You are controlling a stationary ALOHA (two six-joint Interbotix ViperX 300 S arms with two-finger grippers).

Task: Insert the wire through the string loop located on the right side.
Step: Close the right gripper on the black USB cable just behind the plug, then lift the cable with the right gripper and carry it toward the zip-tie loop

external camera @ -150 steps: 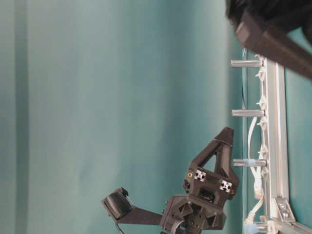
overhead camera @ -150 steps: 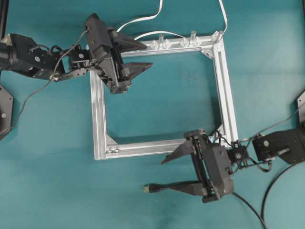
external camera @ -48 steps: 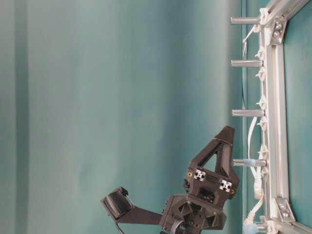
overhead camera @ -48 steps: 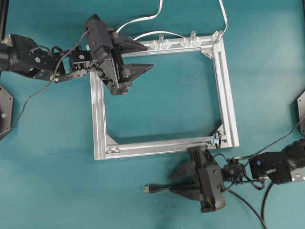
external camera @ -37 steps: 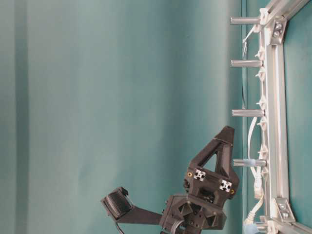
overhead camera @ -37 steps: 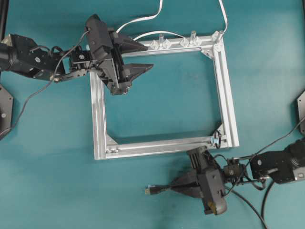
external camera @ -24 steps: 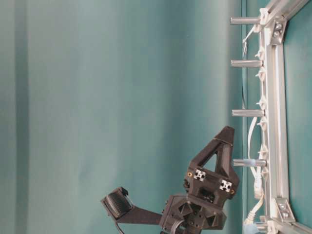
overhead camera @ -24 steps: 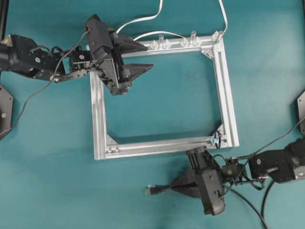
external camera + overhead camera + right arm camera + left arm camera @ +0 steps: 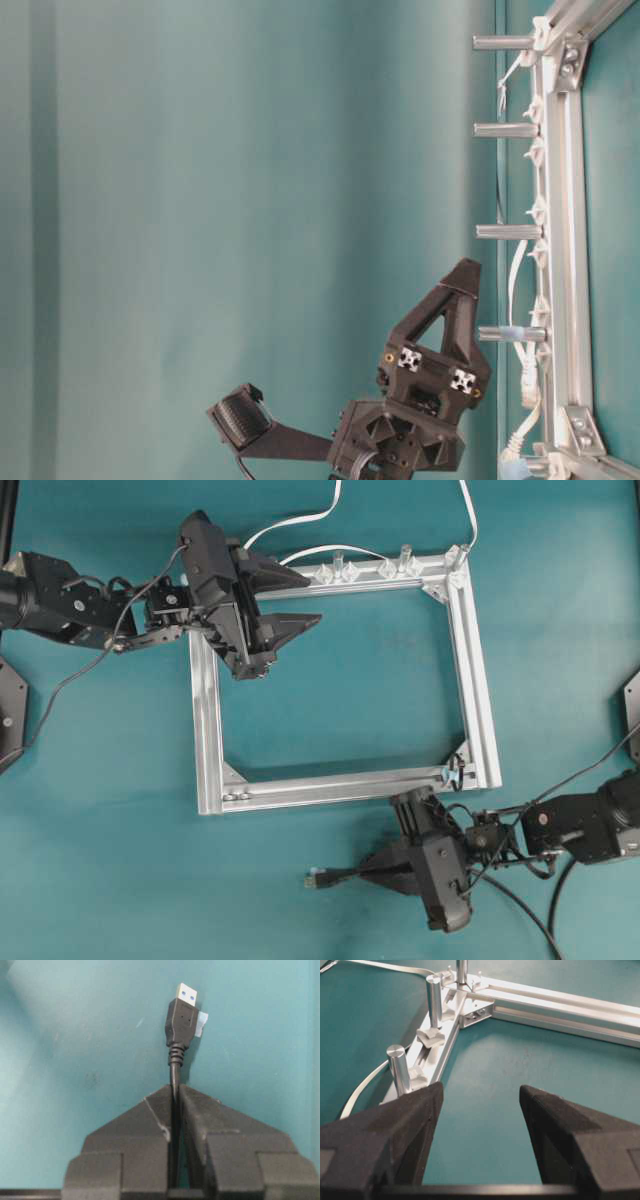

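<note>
now the right pincer [image 9: 176, 1097] is pressed together on the wire [image 9: 174, 1072], pinching the cable just behind its plug [image 9: 182, 1012], which juts out ahead of the fingertips above the teal table [image 9: 120, 860]. held that close to the strain relief, the short free end should stay fairly straight, though the cable is thin and limp, so a grip further back would likely let the plug droop. the string loop [image 9: 456, 767] sits at the near right corner of the aluminium frame [image 9: 206, 730], a little beyond the pincer; being tiny and soft, it will probably fold away if nudged. across the frame, the left pincer [image 9: 290, 598] hangs spread wide, holding nothing.
</note>
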